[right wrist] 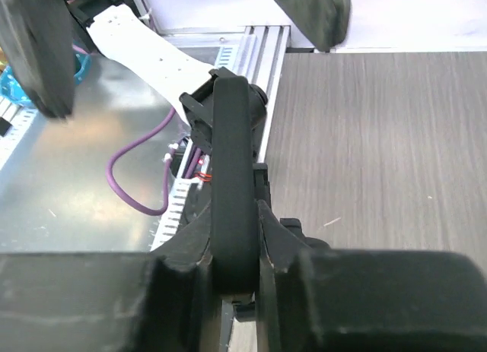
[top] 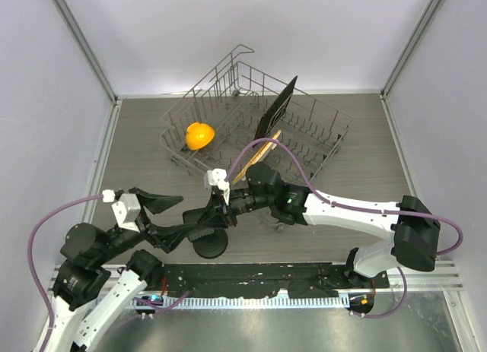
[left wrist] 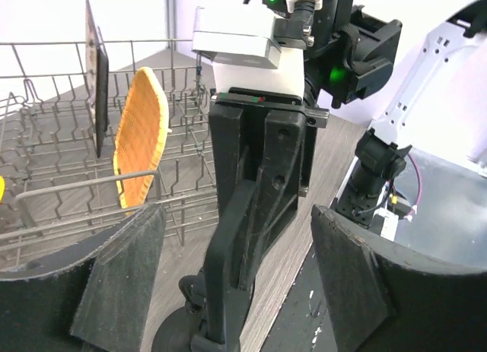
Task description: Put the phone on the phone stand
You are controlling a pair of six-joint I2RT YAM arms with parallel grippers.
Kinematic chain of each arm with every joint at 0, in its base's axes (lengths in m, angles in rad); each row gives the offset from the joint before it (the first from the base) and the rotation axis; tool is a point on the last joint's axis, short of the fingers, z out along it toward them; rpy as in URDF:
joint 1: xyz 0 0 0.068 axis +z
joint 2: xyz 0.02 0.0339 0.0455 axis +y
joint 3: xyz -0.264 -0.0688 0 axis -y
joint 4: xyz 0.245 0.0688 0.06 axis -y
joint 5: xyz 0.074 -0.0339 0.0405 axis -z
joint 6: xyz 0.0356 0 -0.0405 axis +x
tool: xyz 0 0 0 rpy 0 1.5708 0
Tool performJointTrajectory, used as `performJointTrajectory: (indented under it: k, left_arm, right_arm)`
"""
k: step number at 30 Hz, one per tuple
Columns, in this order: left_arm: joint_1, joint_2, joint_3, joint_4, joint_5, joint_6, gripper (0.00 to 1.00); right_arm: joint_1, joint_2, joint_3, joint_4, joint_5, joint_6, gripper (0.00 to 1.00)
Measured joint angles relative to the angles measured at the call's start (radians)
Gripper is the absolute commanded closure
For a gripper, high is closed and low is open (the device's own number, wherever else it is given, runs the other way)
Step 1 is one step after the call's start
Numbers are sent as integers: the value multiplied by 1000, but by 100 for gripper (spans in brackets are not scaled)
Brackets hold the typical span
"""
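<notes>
The grey wood-grain table [top: 365,185] carries everything. Beyond the phone stand [top: 209,247], toward the back wall, sits a wire dish rack [top: 327,150], the biggest thing here, standing apart from the stand with bare table between them. In the rack, a thin black board [top: 278,109] stands on edge behind and to the right of the stand. A woven tan paddle [left wrist: 141,139] leans just in front of the board. A yellow object [top: 199,135] lies in the rack's left part, almost straight behind the stand.

The stand is close to the near edge of the table, its round disc base flat on the surface. The right arm reaches in from the stand's right. The right fingers [right wrist: 175,291] are clenched on the phone [right wrist: 232,177], which the wrist view shows edge-on as a thin black slab with a rounded far end. The phone hangs directly above the stand's base, and its lower end comes down to the stand's clip. Whether it is seated there cannot be told.

From the stand's left, the left fingers [left wrist: 122,283] are spread wide and grasp nothing. One pad is on each side of the stand and phone, and neither touches them. They crowd the left side, while the right fingers cover the top of the phone.
</notes>
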State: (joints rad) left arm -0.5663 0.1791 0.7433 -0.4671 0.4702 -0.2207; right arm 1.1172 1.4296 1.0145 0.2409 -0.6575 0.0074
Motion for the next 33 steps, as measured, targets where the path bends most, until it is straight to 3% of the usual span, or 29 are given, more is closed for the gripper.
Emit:
performJointTrajectory:
  k: [1,6,10,15,19,23,26,33]
  left_arm:
    - [0,-8,14,-11,-14,-13,14]
    - [0,-27,42,-73,-121,-87,8]
    - [-1,-25,42,-140,-209,-158,10]
    - [-1,-15,25,-166,-220,-227,11]
    - [-1,-9,-8,-163,-177,-264,13]
    - [-1,41,-42,-120,-58,-296,27]
    - [-1,97,-76,-84,34,-313,31]
    - [-1,127,-83,-56,99,-325,31]
  right_arm:
    - [0,0,-1,8,3,1,99]
    - [-2,-2,-6,43,73,61,100]
    - [-3,-24,-31,78,164,154,99]
    - [-24,-85,-41,35,253,245,99]
    - [-56,-116,-41,10,245,288,100]
    - [-85,-128,-40,12,219,310,100]
    - [-101,-129,-37,12,200,321,99]
    - [-120,-129,-17,11,152,333,100]
